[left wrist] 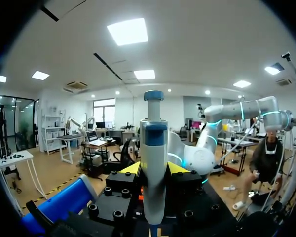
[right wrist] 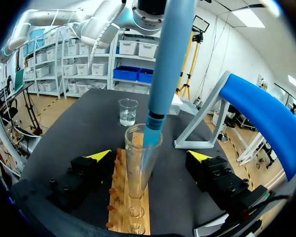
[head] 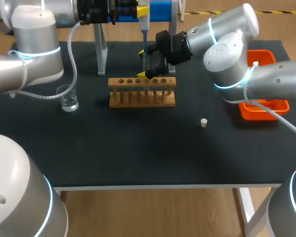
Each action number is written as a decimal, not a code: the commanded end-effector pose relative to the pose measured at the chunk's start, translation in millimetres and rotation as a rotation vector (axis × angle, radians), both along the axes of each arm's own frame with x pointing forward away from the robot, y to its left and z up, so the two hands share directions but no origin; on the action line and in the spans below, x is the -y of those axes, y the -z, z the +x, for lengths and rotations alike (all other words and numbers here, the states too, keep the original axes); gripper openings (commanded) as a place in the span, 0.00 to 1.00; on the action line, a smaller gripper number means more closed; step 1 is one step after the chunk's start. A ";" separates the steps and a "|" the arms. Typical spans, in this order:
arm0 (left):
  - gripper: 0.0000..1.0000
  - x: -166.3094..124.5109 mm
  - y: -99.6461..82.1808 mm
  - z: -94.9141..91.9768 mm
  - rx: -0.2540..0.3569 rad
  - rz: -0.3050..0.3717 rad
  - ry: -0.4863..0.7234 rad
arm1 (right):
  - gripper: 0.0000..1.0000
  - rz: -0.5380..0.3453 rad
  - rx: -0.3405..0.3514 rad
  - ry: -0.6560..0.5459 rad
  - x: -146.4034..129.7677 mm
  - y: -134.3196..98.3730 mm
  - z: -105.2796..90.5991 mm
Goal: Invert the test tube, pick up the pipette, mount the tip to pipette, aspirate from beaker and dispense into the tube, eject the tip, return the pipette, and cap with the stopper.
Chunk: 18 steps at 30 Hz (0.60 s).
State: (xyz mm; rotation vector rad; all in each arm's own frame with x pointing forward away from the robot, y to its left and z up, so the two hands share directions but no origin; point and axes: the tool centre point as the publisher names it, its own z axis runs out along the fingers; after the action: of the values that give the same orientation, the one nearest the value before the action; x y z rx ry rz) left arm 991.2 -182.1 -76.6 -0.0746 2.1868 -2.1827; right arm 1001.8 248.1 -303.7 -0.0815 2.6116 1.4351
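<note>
My left gripper (left wrist: 153, 169) is shut on the white and blue pipette (left wrist: 153, 168), which it holds upright over the rack (head: 142, 92). The pipette (head: 144, 34) reaches down to the glass test tube (right wrist: 139, 160), and its blue lower shaft (right wrist: 163, 64) and tip enter the tube's mouth. The tube stands upright in the wooden rack (right wrist: 129, 210). My right gripper (right wrist: 149, 155) is open, one finger on each side of the tube and neither touching it; in the head view it (head: 143, 64) hangs just behind the rack. The beaker (head: 68, 97) holds clear liquid. The small stopper (head: 203, 122) lies on the mat.
The blue pipette stand (head: 160, 9) with white legs (head: 101, 49) rises behind the rack. An orange tray (head: 264, 105) sits at the right edge under my right arm. The beaker (right wrist: 128, 111) stands beyond the rack in the right wrist view.
</note>
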 end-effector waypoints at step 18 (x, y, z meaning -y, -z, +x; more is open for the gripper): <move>0.00 1.8 9.6 1.1 -0.019 -0.005 -0.011 | 1.00 -0.002 -0.001 -0.001 0.1 0.0 0.4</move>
State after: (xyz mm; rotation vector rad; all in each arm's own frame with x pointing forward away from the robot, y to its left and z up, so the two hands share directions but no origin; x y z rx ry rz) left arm 992.8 -182.7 -85.2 -0.1031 2.1900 -2.1900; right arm 1001.8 248.1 -303.7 -0.0815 2.6116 1.4351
